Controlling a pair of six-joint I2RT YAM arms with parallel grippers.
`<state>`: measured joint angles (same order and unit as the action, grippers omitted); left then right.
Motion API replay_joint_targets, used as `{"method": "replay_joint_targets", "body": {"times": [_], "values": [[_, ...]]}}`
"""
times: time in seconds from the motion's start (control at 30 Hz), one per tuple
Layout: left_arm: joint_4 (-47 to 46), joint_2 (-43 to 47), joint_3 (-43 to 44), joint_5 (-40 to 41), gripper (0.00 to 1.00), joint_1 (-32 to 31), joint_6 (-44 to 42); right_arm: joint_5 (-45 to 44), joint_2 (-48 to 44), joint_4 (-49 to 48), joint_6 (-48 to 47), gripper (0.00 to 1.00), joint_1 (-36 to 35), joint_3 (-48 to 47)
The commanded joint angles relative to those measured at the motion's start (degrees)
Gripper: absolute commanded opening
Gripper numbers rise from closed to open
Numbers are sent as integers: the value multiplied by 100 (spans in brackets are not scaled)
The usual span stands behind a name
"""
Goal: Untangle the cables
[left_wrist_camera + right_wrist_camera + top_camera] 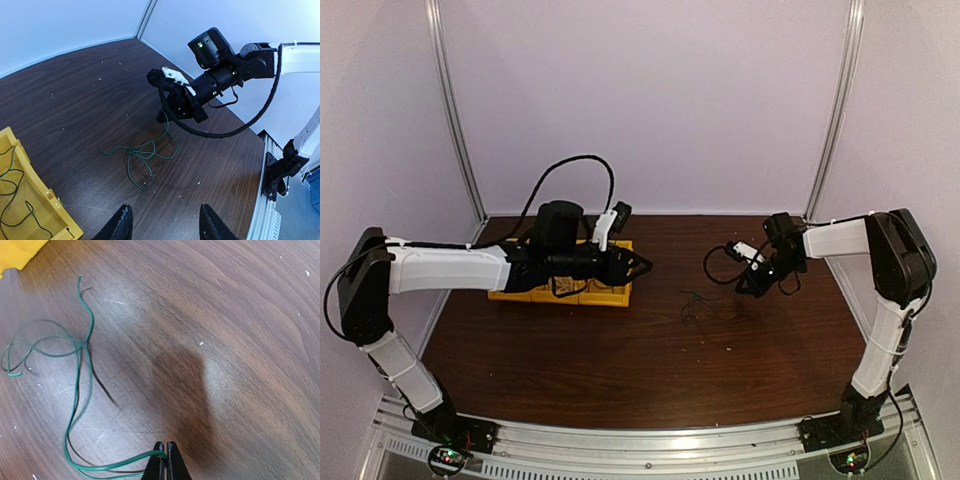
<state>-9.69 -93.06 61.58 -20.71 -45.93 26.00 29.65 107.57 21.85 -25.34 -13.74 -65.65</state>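
Observation:
A thin dark green cable (120,464) lies in loose loops on the brown table. It also shows in the left wrist view (128,164) and faintly in the top view (701,306). My right gripper (165,456) is shut on a bend in it, low over the table; it also shows in the top view (746,287) and the left wrist view (172,107). My left gripper (165,227) is open and empty, above the table to the left of the green cable, near the yellow bin's right end (642,266). More thin dark cables (11,196) lie inside the yellow bin (47,202).
The yellow bin (612,296) stands at the back left of the table under my left arm; its corner shows in the right wrist view (15,251). Thick black robot cables loop above both wrists. White walls enclose the back and sides.

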Motion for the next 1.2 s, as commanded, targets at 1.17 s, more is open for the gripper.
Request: {"method": "replay_joint_targets", "body": {"times": [1.17], "values": [[-3821,-364,-868,786,27,-750,-842,1317,-653,2408,-118,0,-2315,-4060]]}}
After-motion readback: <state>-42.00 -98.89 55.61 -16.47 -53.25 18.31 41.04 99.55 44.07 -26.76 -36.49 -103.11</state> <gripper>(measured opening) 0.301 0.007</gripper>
